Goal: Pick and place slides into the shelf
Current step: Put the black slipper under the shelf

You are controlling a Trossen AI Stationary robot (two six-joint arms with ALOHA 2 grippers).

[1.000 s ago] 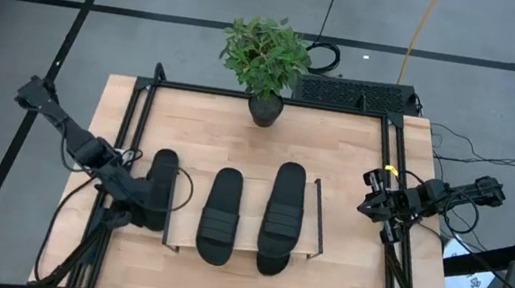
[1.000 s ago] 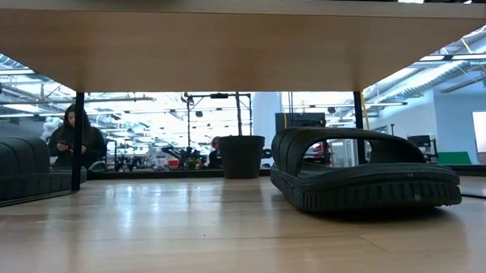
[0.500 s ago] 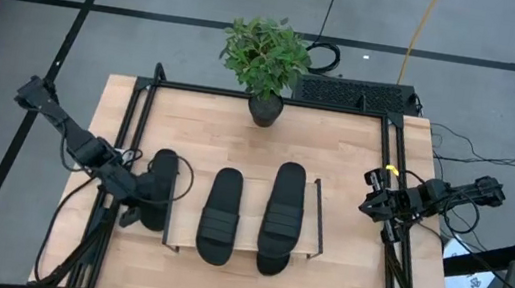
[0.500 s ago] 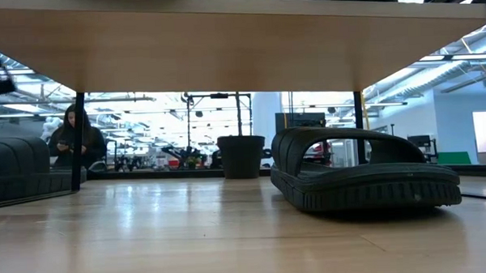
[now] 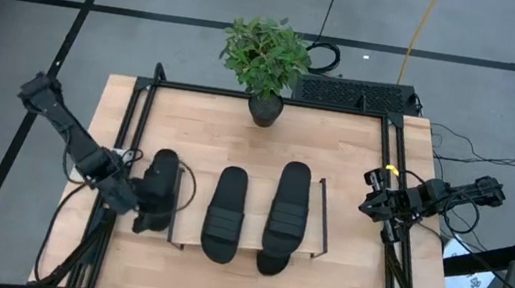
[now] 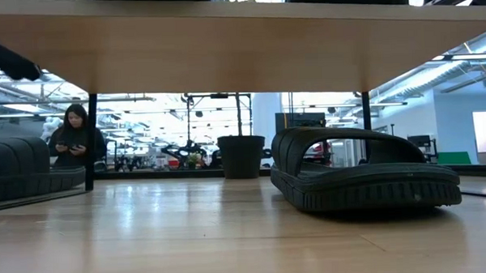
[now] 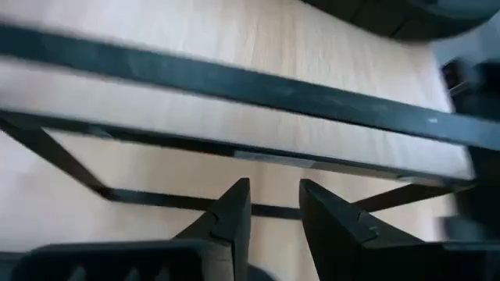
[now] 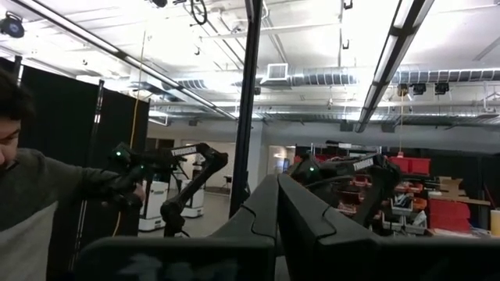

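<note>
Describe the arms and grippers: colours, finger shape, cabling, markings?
Both arms are dark, near-black, jointed segments. The left gripper has two black wedge-shaped fingers tapering to blunt tips; the right gripper has matching dark fingers. Thin black cables loop beside the left arm; the right arm carries a small yellow mark near its wrist.

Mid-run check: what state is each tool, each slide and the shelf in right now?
Left tool: slightly open, empty, at the shelf's left end.
Right tool: shut, at the table's right edge.
Left slide: flat on the table, outside the shelf.
Middle slide: flat on the shelf board.
Right slide: flat on the shelf board.
Fourth slide: on the table under the shelf.
Potted plant: upright.
</note>
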